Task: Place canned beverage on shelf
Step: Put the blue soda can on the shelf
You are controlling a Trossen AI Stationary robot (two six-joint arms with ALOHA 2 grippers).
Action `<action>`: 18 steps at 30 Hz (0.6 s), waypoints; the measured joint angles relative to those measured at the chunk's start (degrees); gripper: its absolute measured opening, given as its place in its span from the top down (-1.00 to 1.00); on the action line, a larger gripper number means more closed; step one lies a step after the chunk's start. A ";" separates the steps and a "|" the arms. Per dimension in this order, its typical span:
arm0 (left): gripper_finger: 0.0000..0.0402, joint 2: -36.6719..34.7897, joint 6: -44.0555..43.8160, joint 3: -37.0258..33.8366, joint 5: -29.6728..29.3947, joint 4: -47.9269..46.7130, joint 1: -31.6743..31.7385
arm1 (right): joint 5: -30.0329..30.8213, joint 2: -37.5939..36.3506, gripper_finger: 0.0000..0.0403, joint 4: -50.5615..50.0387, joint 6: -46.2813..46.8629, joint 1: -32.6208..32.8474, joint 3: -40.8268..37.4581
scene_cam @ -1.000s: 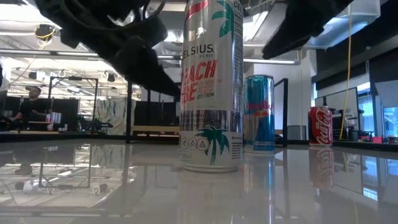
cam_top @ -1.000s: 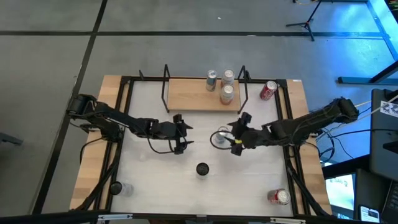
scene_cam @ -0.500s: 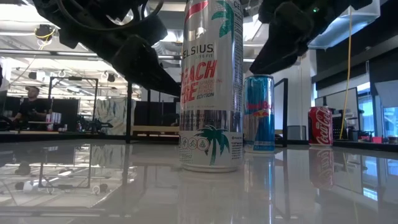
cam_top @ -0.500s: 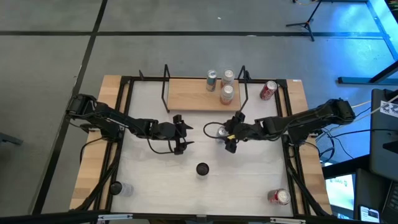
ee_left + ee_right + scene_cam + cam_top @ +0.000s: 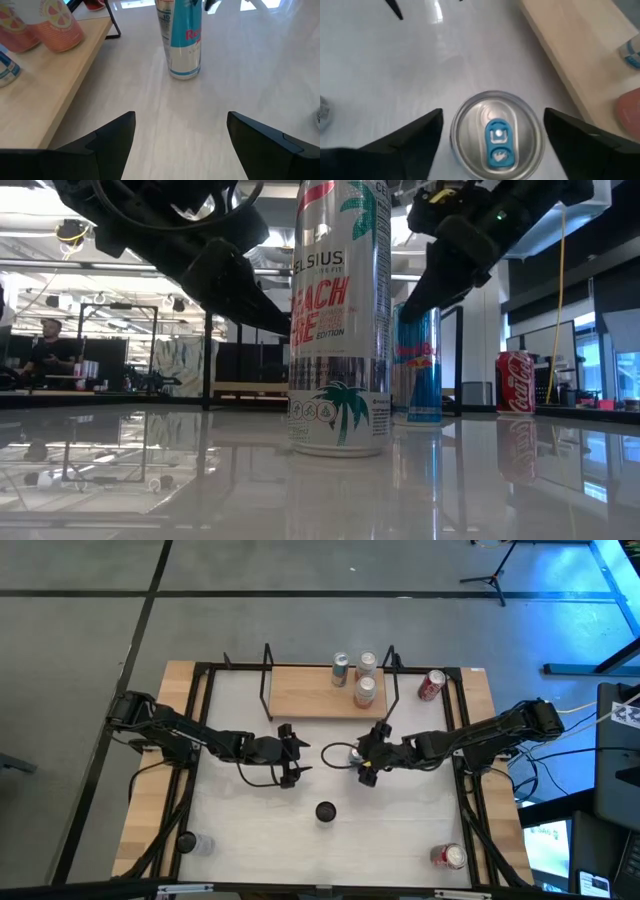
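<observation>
A tall white Celsius can [image 5: 340, 320] stands well in from the table's front edge. Mid-table, the right gripper [image 5: 490, 131] hangs over a glossy blue can [image 5: 182, 39], fingers spread wide on either side of its silver lid, gripping nothing. The left gripper [image 5: 181, 131] waits open beside it. Behind, the light-wood shelf [image 5: 310, 692] carries three cans at its right end; a red can [image 5: 431, 686] stands just beyond that end.

Grey tiled floor [image 5: 80, 630], blue-lit corner [image 5: 610, 590], bright ceiling strip lights [image 5: 30, 255] beyond.
</observation>
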 joint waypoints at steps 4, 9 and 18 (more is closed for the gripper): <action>-0.52 0.00 0.00 -0.01 0.00 -0.01 0.00 | 0.40 0.01 -0.34 0.07 -1.23 0.02 0.00; -0.52 0.00 -0.04 -0.02 0.00 -0.02 0.00 | 0.55 -0.01 -0.07 0.26 -1.22 0.04 0.05; -0.52 0.02 -0.09 0.00 1.62 -0.06 -0.09 | 2.13 0.01 -0.07 -0.32 -2.81 0.02 4.41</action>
